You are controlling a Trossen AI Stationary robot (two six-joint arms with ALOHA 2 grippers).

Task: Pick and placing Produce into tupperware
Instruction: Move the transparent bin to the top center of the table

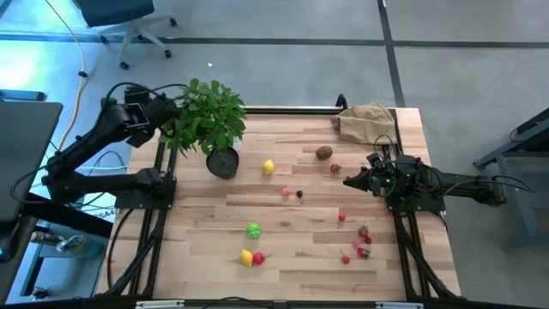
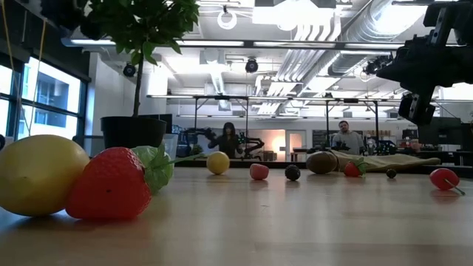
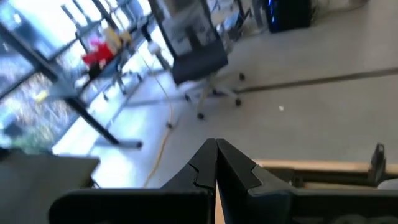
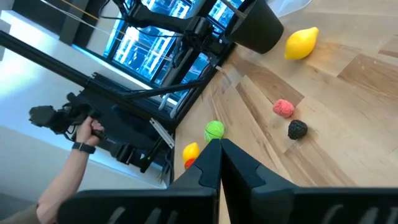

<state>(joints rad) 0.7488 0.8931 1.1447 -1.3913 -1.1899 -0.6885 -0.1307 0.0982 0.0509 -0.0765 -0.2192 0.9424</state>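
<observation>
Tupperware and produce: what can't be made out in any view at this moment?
- Tupperware: no view shows a clear tub plainly.
- Tabletop under the plant and the cloth bag: high view, covered by leaves and cloth.
- Red pieces near the right arm: high view, too small to tell their kind.
- Near tabletop: low view, blocked by the close lemon and strawberry.

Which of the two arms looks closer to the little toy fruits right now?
Probably the right. The right gripper hangs over the table near the red berries; the left gripper sits back by the table's far corner, beside the potted plant.
</observation>
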